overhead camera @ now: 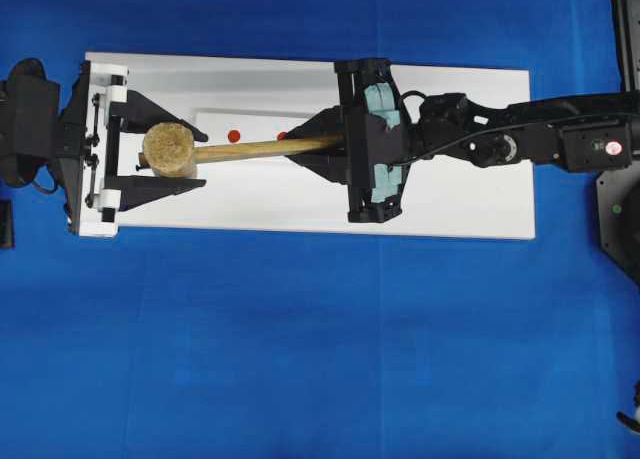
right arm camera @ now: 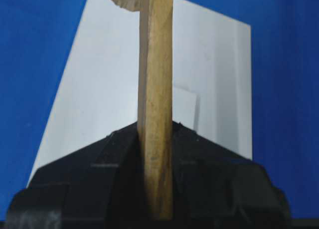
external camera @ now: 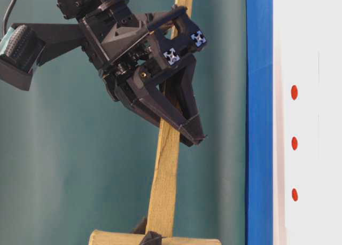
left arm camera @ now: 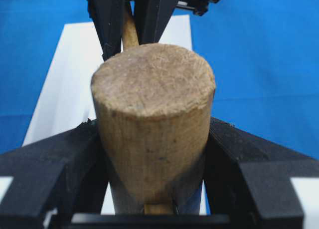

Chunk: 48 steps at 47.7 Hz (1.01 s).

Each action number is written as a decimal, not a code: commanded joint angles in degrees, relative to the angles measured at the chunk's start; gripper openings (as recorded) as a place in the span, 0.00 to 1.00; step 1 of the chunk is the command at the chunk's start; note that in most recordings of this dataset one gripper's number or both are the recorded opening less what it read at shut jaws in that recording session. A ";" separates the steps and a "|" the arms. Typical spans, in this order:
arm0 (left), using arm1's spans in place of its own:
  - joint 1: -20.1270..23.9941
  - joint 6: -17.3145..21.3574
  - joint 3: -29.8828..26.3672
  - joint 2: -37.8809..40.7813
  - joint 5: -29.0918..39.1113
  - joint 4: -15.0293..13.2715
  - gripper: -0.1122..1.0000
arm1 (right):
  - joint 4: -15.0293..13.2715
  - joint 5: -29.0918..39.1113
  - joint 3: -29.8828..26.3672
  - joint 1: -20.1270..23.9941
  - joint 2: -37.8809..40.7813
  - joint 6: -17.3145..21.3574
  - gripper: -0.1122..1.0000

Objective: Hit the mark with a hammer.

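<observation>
in the left wrist view, nearest the lens, the hammer point(left arm camera: 153, 124) is filling the frame head first, its thick cylindrical head sitting between the two black fingers of the left gripper point(left arm camera: 154, 164), which are pressing against both sides of it and grasping it. beyond the head, the slim squared handle is running away toward the right gripper point(left arm camera: 130, 19), whose fingers are clenched on the handle. seen from above, the hammer is lying roughly level over the white board point(overhead camera: 460, 194), head at the left end, handle reaching right into the right gripper near the middle. under the handle, red marks point(overhead camera: 233, 135) are showing on a paler strip of the board. the board is resting on the blue surface point(overhead camera: 300, 359), which is stretching out on all sides.
</observation>
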 commanded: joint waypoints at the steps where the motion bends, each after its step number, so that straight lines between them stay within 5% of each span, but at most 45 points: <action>1: -0.35 -0.18 -1.14 -0.70 -0.88 -0.09 0.51 | 0.09 -0.18 -1.41 -0.35 -0.62 -0.09 0.12; 25: 0.09 0.62 0.09 -2.46 -0.79 -0.09 0.52 | 0.62 -0.35 -1.58 -0.26 -0.62 0.00 0.12; 34: 0.09 0.79 0.70 -3.16 -0.26 0.00 0.90 | 1.67 -0.18 -1.49 -0.35 -0.70 0.00 0.12; 48: 0.53 -0.26 3.34 -8.35 3.43 -0.09 0.85 | 3.25 0.26 -0.09 -0.35 -2.02 0.09 0.12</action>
